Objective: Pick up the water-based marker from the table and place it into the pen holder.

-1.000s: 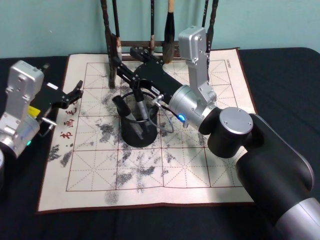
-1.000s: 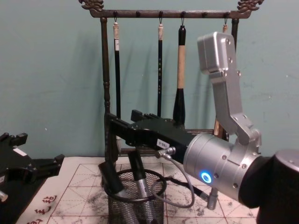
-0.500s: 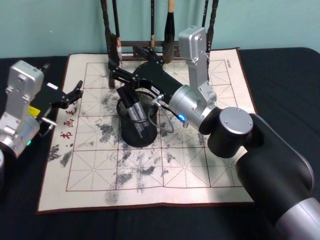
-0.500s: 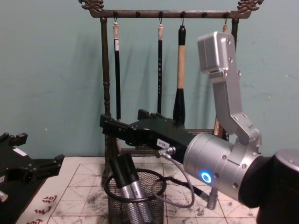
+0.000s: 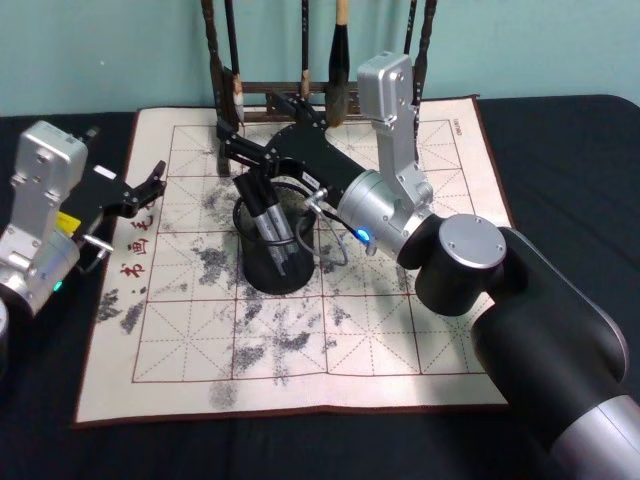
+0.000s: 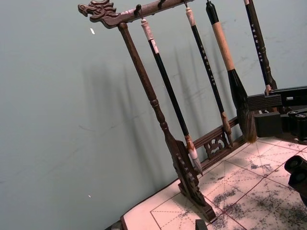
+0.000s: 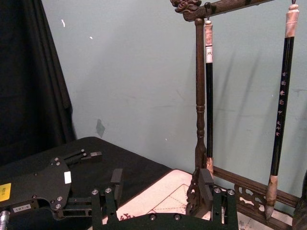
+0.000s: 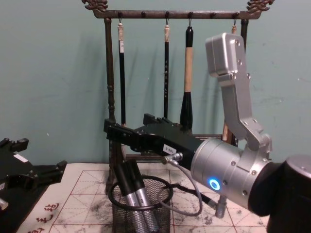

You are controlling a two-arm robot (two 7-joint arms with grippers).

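Observation:
The black wire-mesh pen holder [image 5: 275, 262] [image 8: 141, 213] stands on the white mat of the table [image 5: 400, 340]. Two black-capped, silver-bodied pens lean side by side inside it; one is the water-based marker [image 5: 268, 215] [image 8: 132, 187], and I cannot tell which. My right gripper [image 5: 258, 125] [image 8: 127, 125] [image 7: 160, 184] hovers just above the holder's rim, open, with nothing between its fingers. The left gripper [image 5: 150, 184] [image 8: 41, 160] rests open over the mat's left edge, away from the holder.
A tall dark wooden brush rack [image 5: 300, 60] [image 8: 170, 73] [image 6: 168, 134] hung with calligraphy brushes stands right behind the holder, close to the right gripper. The right arm's silver elbow [image 5: 395, 120] rises beside the rack. Open mat lies in front of the holder.
The pen that stood upright under the right gripper a second ago has tipped left against the other one. The right fingers have spread slightly wider. The left arm has not moved.

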